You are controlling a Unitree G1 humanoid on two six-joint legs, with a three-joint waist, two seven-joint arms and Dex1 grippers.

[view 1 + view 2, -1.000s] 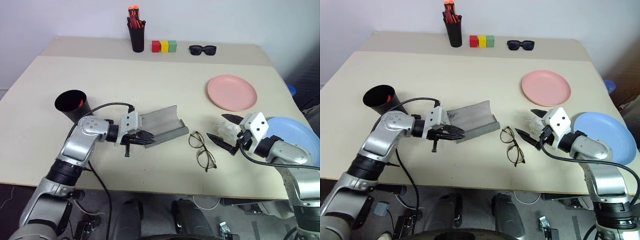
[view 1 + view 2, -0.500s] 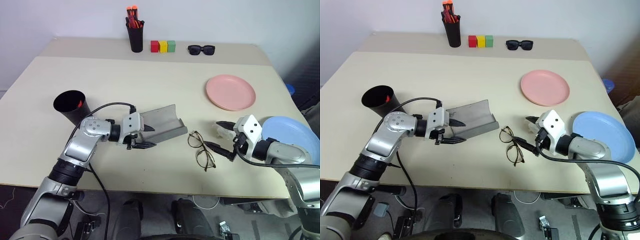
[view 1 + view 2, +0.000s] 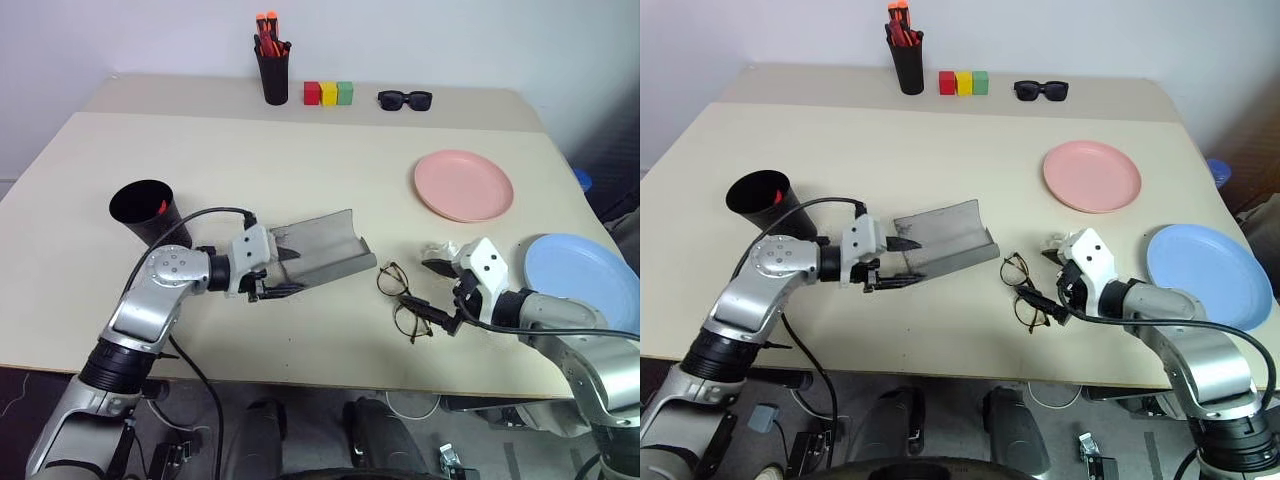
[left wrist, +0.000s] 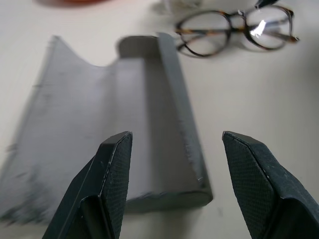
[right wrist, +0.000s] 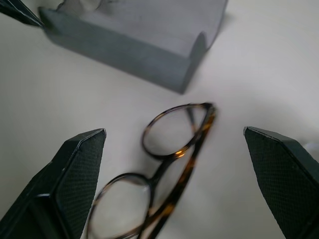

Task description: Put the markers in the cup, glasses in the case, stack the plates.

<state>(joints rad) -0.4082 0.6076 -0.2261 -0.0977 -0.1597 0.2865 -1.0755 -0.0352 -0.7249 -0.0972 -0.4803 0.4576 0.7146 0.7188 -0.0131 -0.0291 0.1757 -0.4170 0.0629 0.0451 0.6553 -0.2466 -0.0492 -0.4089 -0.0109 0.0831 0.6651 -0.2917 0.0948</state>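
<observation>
The glasses [image 3: 403,300] lie folded open on the table, just right of the grey case [image 3: 322,250], which lies open. My left gripper [image 3: 290,274] is open at the case's left end, its fingers either side of the tray's end [image 4: 149,124]. My right gripper [image 3: 430,288] is open, low over the table at the right side of the glasses [image 5: 169,169], one finger on each side of them. The black cup [image 3: 145,210] stands at the left with a red marker [image 3: 161,207] inside. The pink plate [image 3: 463,185] and the blue plate [image 3: 580,280] lie apart on the right.
A black pen pot [image 3: 272,75] of orange-capped markers, three coloured blocks [image 3: 329,93] and black sunglasses [image 3: 405,99] stand along the back. A small white crumpled thing [image 3: 440,250] lies beside my right gripper. The table's front edge is close below both arms.
My left gripper was shut at the case's left end and has opened there. My right gripper has sunk and moved left, from clear of the glasses to astride them.
</observation>
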